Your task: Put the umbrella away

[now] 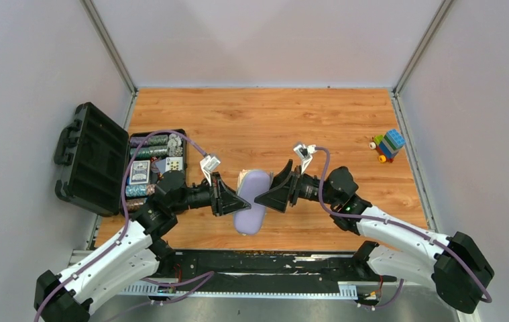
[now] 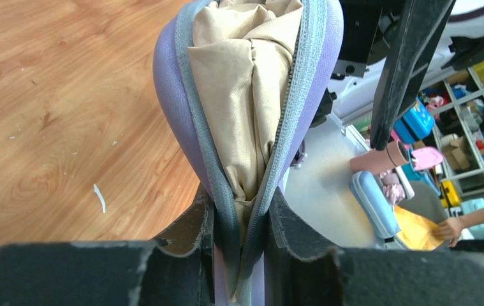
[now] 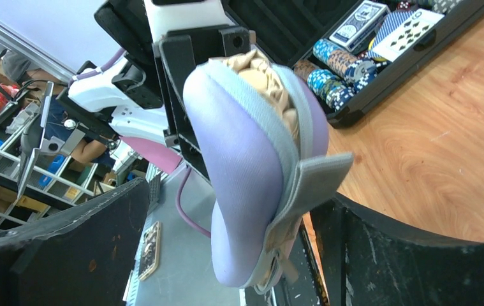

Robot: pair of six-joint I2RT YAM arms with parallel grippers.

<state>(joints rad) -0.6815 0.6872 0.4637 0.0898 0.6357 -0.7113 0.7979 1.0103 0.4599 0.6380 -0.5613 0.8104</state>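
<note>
Wood-grain laminate covers the table (image 1: 271,114), which is walled on three sides by plain grey panels in metal framing. Beyond the near edge the wrist views show a metal ledge and shelving stacked with coloured bins.

The left gripper (image 1: 238,199) is pinched onto the middle of the lilac case (image 1: 251,209). In its own camera both fingers (image 2: 188,233) press the two zip edges together. The umbrella (image 2: 245,83) is inside that case, its beige fabric bulging out through the unzipped gap straight ahead of the left fingers. From above, a patch of it shows at the case's far end.

The right gripper (image 1: 265,198) faces the left one from the other side of the case with its jaws spread wide. One finger stands on each side of the shell, and a grey strap tab (image 3: 315,178) hangs just beside one finger. Whether that finger touches it cannot be told.

Behind the left gripper, to its outer side, an open black carry case (image 1: 94,157) holds rows of poker chips (image 3: 328,73), a blue card box (image 3: 360,19) and a card printed with spade pips (image 3: 411,25). The print on the box is too small to read. Well beyond the right gripper, near the far right edge, sits a toy of coloured blocks (image 1: 389,145).
</note>
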